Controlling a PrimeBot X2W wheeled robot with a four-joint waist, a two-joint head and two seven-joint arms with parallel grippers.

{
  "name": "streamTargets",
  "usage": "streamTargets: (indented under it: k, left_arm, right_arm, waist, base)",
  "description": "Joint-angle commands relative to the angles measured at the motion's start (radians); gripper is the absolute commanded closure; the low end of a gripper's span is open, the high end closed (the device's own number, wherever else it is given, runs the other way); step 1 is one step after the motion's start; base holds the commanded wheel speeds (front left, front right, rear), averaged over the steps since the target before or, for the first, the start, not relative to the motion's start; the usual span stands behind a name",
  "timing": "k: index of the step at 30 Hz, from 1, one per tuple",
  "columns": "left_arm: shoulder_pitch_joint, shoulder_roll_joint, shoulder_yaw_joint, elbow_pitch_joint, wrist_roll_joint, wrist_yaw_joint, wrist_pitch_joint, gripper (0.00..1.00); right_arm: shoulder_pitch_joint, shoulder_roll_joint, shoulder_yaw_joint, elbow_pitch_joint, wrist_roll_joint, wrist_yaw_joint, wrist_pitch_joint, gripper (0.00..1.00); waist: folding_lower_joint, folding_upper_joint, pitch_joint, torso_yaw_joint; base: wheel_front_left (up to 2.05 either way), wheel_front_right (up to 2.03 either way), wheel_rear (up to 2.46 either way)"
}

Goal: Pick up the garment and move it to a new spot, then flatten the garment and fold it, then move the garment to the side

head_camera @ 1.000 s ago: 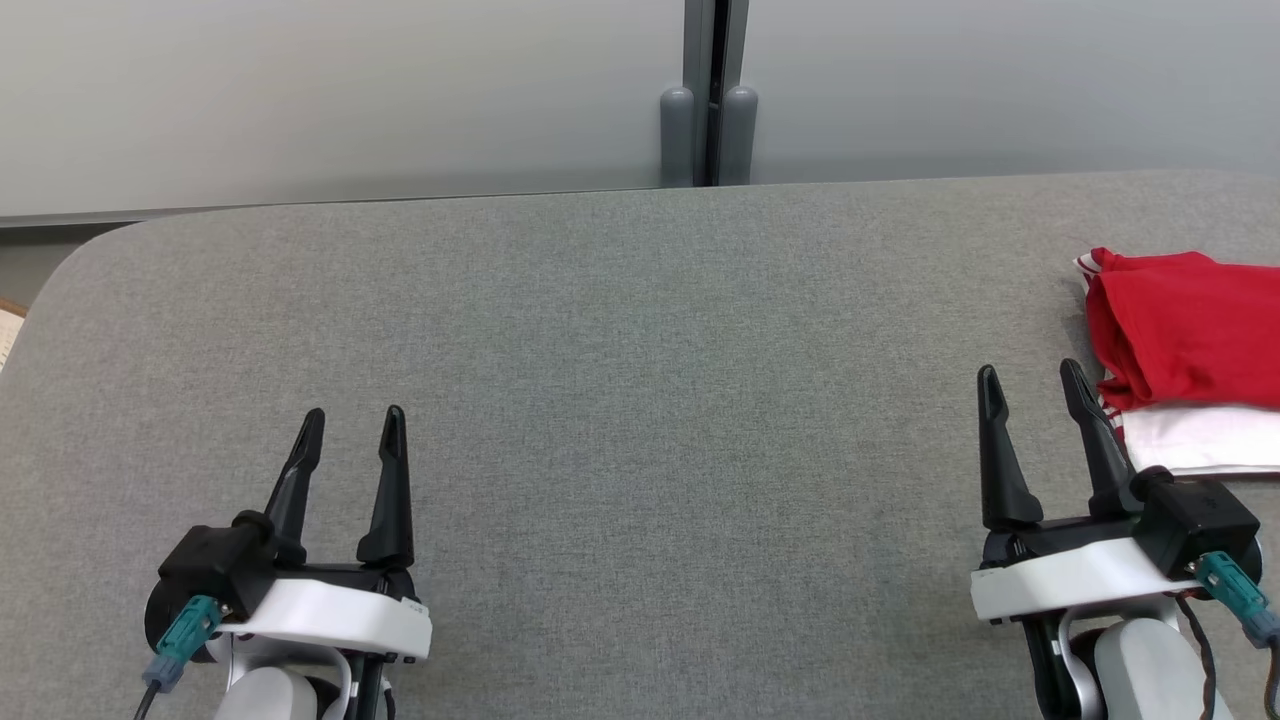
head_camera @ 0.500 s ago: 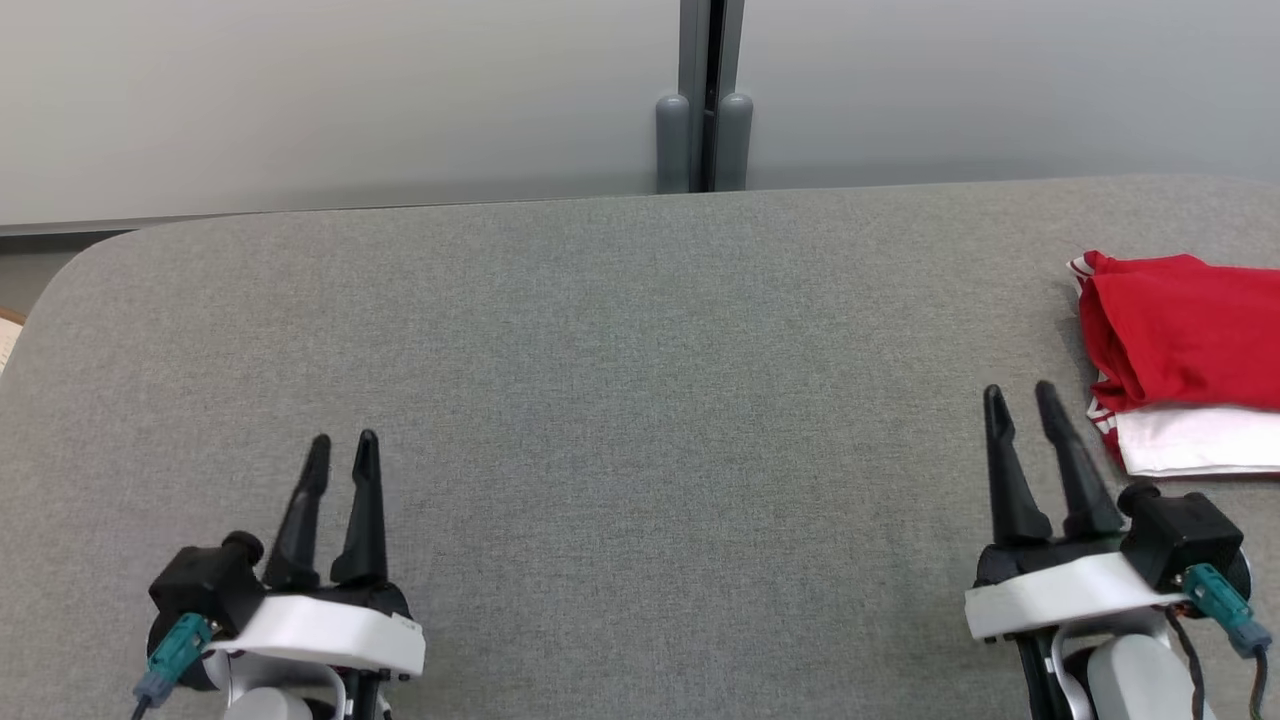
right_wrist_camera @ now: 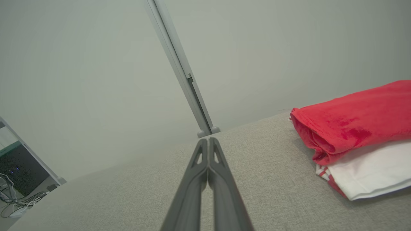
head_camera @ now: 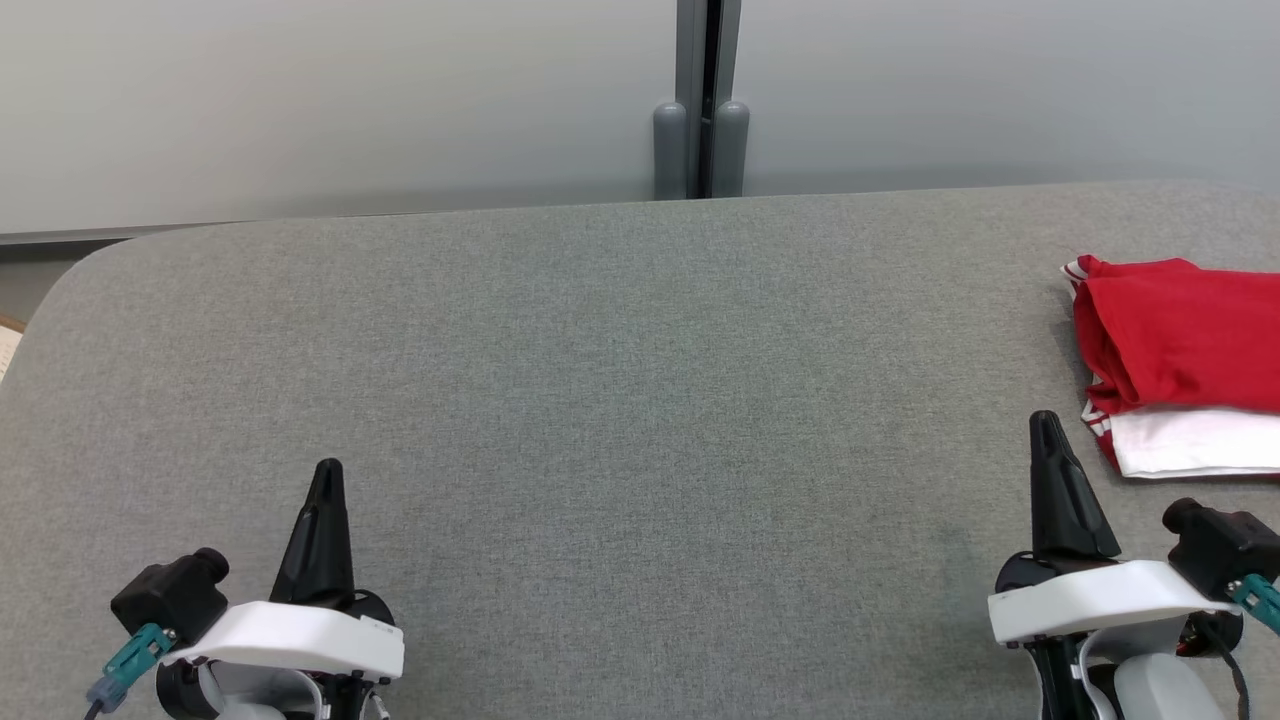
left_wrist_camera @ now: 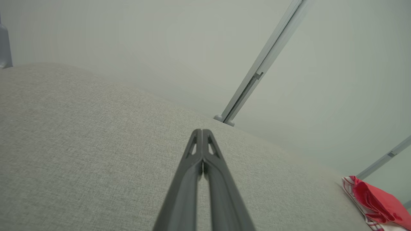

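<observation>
The left gripper (head_camera: 327,480), dark fingers clenched on nothing, is above the grey fabric-covered table (head_camera: 640,400). The right gripper (head_camera: 1046,430), also clenched empty, is near the folded red-and-white cloth garment (head_camera: 1180,330) at the table's right side. If it swings right, it could catch the white edge and spoil the fold.

Grey fabric-covered table (head_camera: 620,380), rounded far corner, folded red-and-white garment (head_camera: 1180,340) lying near its right edge

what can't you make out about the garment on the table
garment: right part cut off by the head view's right edge; type unclear.
its inner layers: hidden under the red top fold in every view.
cables: too small to identify, right wrist view's lower left.
</observation>
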State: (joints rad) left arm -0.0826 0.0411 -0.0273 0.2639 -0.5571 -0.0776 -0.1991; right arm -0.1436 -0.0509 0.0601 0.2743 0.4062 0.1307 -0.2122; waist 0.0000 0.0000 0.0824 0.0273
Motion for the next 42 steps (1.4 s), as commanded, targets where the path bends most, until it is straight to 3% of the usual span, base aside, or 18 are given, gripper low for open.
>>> streamTargets:
  k: [1,42]
  left_arm:
    - [-0.02,0.004,0.011,-0.018,-0.042,-0.004,0.009,1.0]
    - [-0.028,0.008,0.077,-0.021,-0.545,-0.03,0.16,1.0]
  right_arm:
    - [-0.012,-0.008,-0.008,-0.019,0.052,0.0,0.01,1.0]
    - [0.013,-0.021,-0.071,-0.028,0.642,0.0,0.152,1.0]
  waist:
    - [0.0,0.0,-0.001,0.0]
    - [0.0,0.0,-0.03,-0.01]
  base:
    - [0.0,0.0,0.0]
    - [0.0,0.0,0.0]
